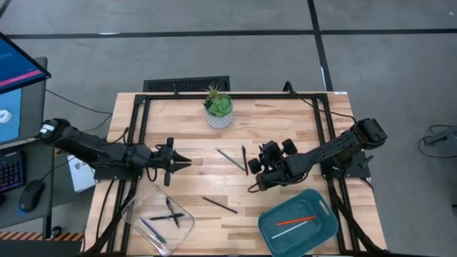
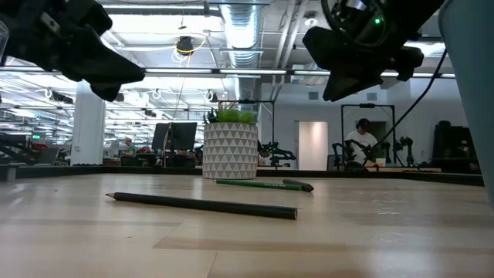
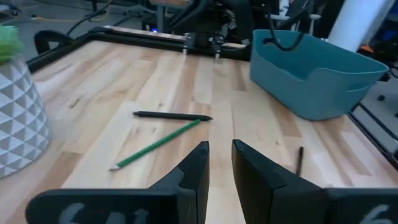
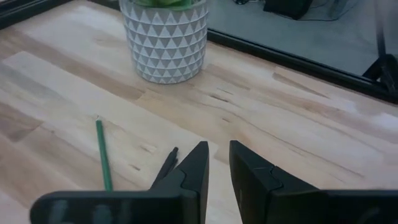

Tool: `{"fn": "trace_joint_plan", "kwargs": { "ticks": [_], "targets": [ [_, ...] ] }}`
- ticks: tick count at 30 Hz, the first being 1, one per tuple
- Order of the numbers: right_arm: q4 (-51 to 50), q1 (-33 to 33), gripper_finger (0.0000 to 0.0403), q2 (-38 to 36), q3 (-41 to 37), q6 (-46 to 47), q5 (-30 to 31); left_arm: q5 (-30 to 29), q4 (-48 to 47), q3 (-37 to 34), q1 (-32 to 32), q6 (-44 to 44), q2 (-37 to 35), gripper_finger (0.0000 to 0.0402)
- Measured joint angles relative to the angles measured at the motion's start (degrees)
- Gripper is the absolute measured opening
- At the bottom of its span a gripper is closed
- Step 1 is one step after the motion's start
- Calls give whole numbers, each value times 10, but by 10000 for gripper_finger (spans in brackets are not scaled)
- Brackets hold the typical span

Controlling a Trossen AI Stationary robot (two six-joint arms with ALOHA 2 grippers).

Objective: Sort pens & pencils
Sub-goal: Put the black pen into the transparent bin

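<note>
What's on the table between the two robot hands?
In the high view, three sticks lie between the left gripper and the right gripper: a green pencil, a black pen beside it and a dark pencil a little lower. The rest is bare wood.

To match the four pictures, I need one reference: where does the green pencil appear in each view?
High view: green pencil at table centre, below the plant pot.
Low view: green pencil lying right in front of the pot.
Left wrist view: green pencil, one end by a black pen.
Right wrist view: green pencil at lower left.
Shared landmark: the plant pot.
</note>
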Motion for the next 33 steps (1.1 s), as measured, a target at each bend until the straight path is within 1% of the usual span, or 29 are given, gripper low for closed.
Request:
{"fn": "trace_joint_plan", "kwargs": {
  "ticks": [4, 6, 8, 10, 12, 16, 21, 24, 26, 30, 33],
  "targets": [
    [14, -17, 87, 28, -1, -55, 7, 24, 2, 0, 38, 6, 0, 59],
    [47, -30, 87, 59, 2, -92, 23, 31, 6, 1, 50, 7, 5, 59],
    [68, -45, 87, 94, -1, -120, 16, 41, 7, 1, 56, 7, 8, 59],
    [116, -56, 87, 128, 0, -143, 11, 52, 13, 1, 59, 7, 19, 59],
    [136, -60, 87, 150, 0, -149, 11, 60, 23, 1, 59, 7, 29, 59],
    [140, -59, 87, 158, 0, -110, 18, 65, 32, 1, 58, 7, 57, 59],
    [94, -59, 87, 125, 0, -25, 18, 73, 30, 1, 59, -1, 81, 59],
    [56, -55, 87, 101, 0, 51, -2, 95, 29, 1, 59, -9, 83, 59],
    [47, -44, 87, 88, 0, 83, -17, 104, 30, 1, 59, -9, 83, 59],
    [63, -8, 87, 76, 0, 123, -37, 115, 30, 1, 59, -10, 83, 59],
    [85, 9, 87, 76, 0, 129, -62, 125, 30, 1, 59, -10, 83, 59]
  ]
}}
